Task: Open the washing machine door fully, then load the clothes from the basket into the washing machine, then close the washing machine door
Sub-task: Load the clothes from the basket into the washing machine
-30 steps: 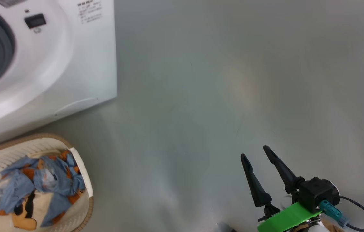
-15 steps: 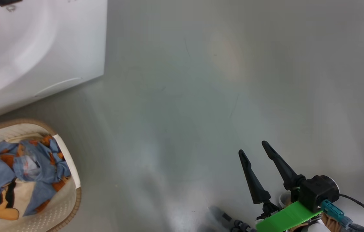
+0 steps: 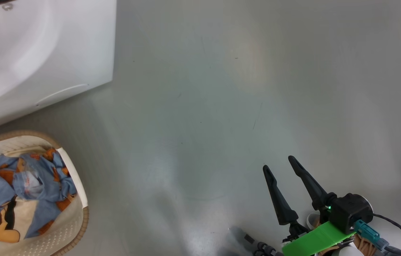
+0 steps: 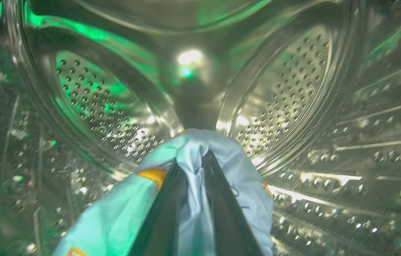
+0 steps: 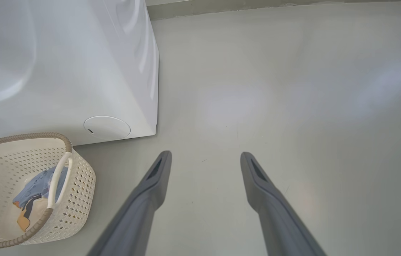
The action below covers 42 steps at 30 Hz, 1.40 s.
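head looks steeply down; right wrist, lower, shares its basket point(image 3: 66, 233) and washing machine point(image 3: 61, 42); left wrist sits close inside the drum point(image 4: 285, 89)

Green glow lights the dim drum point(image 4: 292, 89); soft glare on floor point(image 3: 257, 71).

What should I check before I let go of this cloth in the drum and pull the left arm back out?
1. Depth: left claw well inside the drum: ok.
2. Grip: cloth sits between its fingers; pinched or slack: cannot tell.
3. Whole cloth past the opening: cannot tell; its tail runs off the picture's bottom edge.
4. Other arm: right claw open, empty, above bare floor: ok.
5. Basket emptied: not ok; clothes lie in it.
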{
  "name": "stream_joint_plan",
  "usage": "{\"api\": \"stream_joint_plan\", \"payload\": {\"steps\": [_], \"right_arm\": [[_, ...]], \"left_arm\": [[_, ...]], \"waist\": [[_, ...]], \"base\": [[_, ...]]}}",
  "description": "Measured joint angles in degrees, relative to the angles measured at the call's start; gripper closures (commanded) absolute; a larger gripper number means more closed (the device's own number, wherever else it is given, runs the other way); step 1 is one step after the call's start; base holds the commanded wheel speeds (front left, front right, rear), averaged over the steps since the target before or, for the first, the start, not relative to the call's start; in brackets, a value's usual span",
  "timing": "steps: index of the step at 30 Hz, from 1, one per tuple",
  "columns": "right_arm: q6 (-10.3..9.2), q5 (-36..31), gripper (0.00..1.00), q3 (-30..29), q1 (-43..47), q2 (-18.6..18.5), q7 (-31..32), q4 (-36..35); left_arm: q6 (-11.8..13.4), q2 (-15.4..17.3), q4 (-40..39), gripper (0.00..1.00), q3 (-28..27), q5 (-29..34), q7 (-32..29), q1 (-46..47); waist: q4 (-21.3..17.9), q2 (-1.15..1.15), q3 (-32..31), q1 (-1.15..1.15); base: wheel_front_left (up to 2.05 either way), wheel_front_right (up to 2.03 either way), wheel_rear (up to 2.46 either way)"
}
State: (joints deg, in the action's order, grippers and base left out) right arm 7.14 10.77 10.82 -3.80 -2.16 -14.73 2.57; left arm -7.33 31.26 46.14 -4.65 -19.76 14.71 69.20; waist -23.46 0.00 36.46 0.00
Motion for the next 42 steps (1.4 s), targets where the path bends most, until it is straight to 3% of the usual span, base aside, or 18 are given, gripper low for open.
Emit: {"api": "stream_joint_plan", "payload": {"steps": [2, 4, 5, 11, 26, 42], "right_arm": [[0.0, 0.0, 0.0, 0.0, 0.0, 0.0, 0.0, 0.1], [0.0, 0.0, 0.0, 0.0, 0.0, 0.0, 0.0, 0.3], [0.0, 0.0, 0.0, 0.0, 0.0, 0.0, 0.0, 0.4], [0.0, 0.0, 0.0, -0.1, -0.2, 0.0, 0.0, 1.1], [0.0, -0.5, 0.0, -0.5, -1.9, -0.1, 0.0, 3.6], [0.0, -0.6, 0.0, -1.0, -2.2, -0.2, 0.0, 5.6]], "left_arm": [[0.0, 0.1, 2.1, 0.57, 0.4, 1.2, 0.0, 0.0], [0.0, 0.1, 4.3, 0.09, 1.4, 2.3, 0.0, 0.0], [0.0, 0.0, 5.1, 0.0, 1.9, 2.5, 0.0, 0.0], [1.3, -0.8, 7.7, 0.0, 3.4, 5.1, 0.0, 0.1], [4.1, -7.4, 9.9, 0.0, 4.4, 6.0, 0.0, -3.0], [4.0, -13.1, 7.7, 0.0, 3.3, 5.2, 0.0, -10.6]], "waist": [[0.1, 0.0, -0.4, 0.0], [0.3, 0.0, -0.7, 0.0], [0.5, 0.0, -0.9, 0.0], [1.7, 0.0, -1.9, 0.0], [6.4, 0.0, -5.7, 0.0], [10.1, 0.0, -10.2, 0.0]], "base": [[0.0, 0.0, 0.0], [0.0, 0.0, 0.0], [0.0, 0.0, 0.0], [0.0, 0.0, 0.0], [0.0, 0.0, 0.0], [0.0, 0.0, 0.0]]}}
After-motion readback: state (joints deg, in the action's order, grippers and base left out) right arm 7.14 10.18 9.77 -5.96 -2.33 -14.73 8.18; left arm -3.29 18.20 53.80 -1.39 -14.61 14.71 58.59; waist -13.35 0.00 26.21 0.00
